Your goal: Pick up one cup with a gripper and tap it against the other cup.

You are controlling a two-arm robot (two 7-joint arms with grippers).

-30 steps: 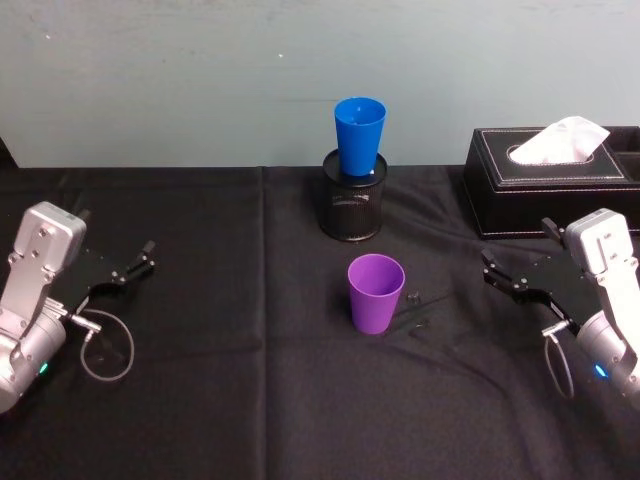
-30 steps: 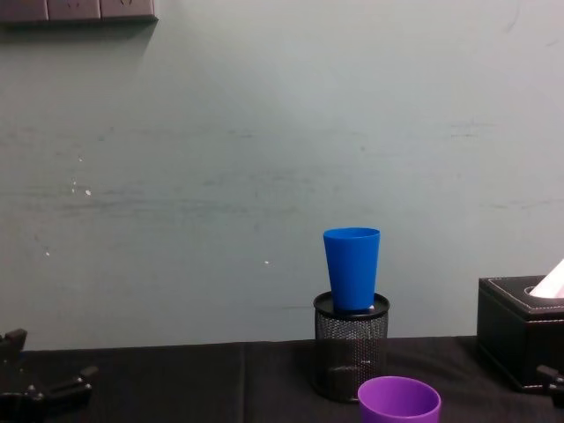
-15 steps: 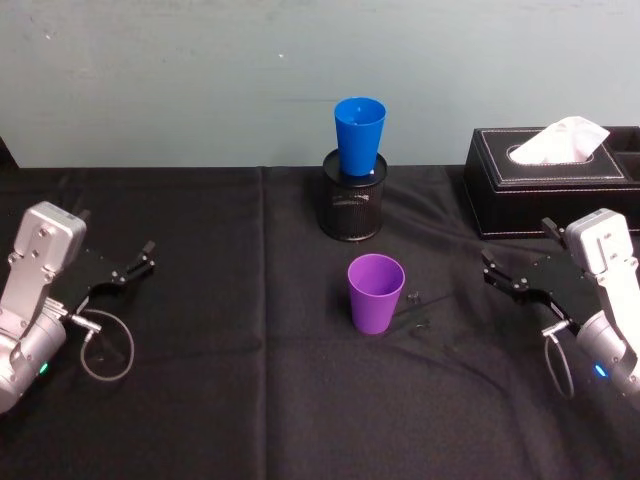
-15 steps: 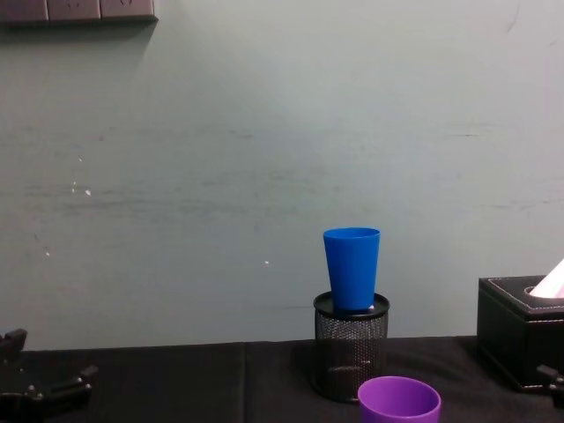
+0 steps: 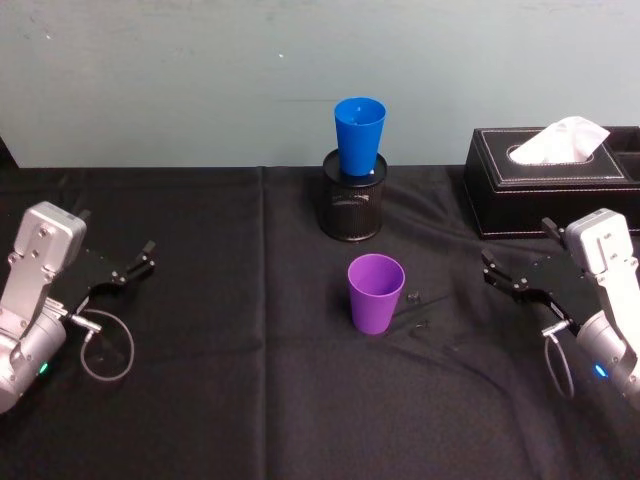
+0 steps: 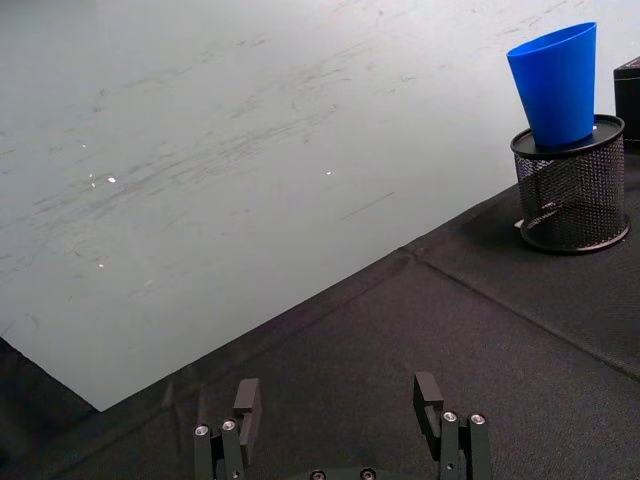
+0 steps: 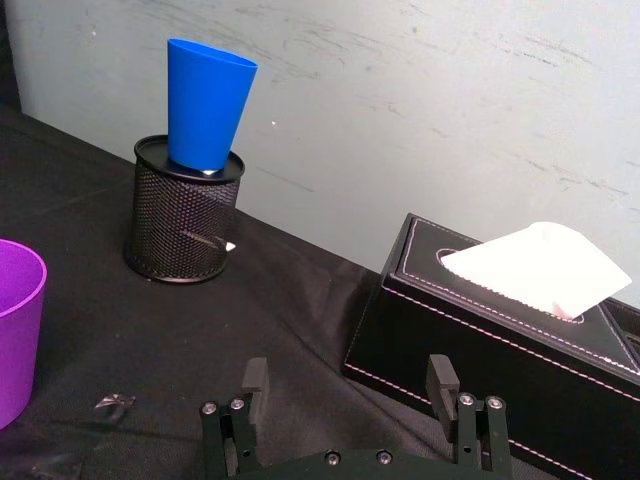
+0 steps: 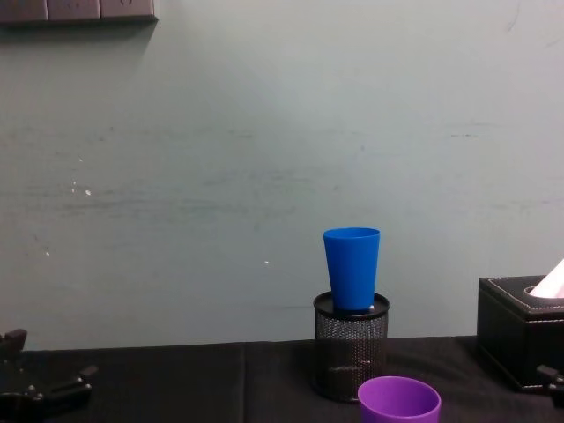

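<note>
- Purple cup: a tapered plastic tumbler. It stands upright, mouth up, on the black-clothed table, about mid-table and nearer the robot than the blue cup. Nothing touches it, and it looks empty inside.
- Handling, as judged: light, thin-walled and smooth. It should flex a little under a squeeze, and the taper may let it slide in a loose grip.
- Where to hold, as judged: from the side across the middle of the wall, with one jaw on each flank and moderate pressure. This keeps the rim and upper wall free for the tap.
- Small scraps: they lie on the cloth just right of the purple cup and are too small to identify.
- Blue cup: same shape, seated upright with its base on the flat, closed top of an upturned black mesh pen holder near the wall. Perched that high it could tip, so the tap wants to be gentle.
- Right gripper: low over the table's right side, well apart from the purple cup. Its jaws are spread and empty. It looks the nearer candidate for the pick.
- Left gripper: at the table's left edge, well apart from both cups, jaws spread and empty.
- Tissue box: black, at the far right near the wall, clear of the likely path.
</note>
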